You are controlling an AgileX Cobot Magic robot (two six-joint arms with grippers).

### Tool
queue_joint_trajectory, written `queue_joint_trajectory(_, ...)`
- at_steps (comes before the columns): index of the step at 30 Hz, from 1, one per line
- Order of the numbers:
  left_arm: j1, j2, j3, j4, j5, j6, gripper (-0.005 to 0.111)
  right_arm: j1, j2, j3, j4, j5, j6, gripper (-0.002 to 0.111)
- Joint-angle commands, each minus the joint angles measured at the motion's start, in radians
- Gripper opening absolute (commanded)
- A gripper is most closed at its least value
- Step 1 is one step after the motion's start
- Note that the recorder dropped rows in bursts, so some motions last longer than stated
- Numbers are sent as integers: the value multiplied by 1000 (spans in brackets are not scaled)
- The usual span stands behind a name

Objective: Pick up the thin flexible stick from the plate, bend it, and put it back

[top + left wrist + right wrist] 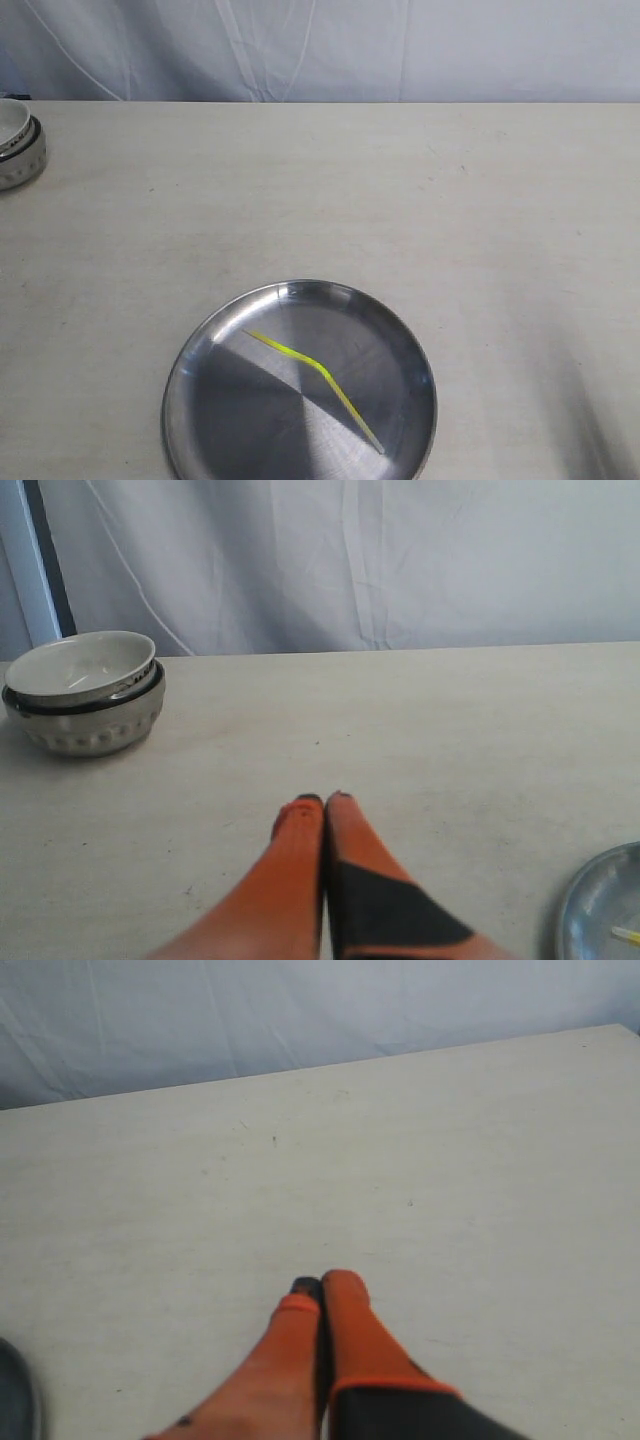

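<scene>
Lab-style test setup: pale table (320, 200) before draped white cloth backdrop (320, 50).

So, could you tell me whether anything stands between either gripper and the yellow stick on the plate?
Nothing visible does. The kinked yellow stick lies uncovered on the metal plate, only bare table shows around the left gripper and right gripper, and the white bowl sits far aside.

Exterior: I look down on the plate (230, 420) from close above.
Wrists: well above the table (450, 730), facing the curtain (400, 560).
Shared, exterior and left wrist: plate.
</scene>
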Motion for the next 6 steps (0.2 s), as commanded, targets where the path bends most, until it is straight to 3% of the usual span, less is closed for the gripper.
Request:
queue_joint_trajectory(1,1,-7,4,-2,-9,0,0,-5,-5,5,2,-14,-4,-1)
queue_joint_trajectory(6,1,-7,4,-2,-9,0,0,-5,-5,5,4,-12,-4,-1)
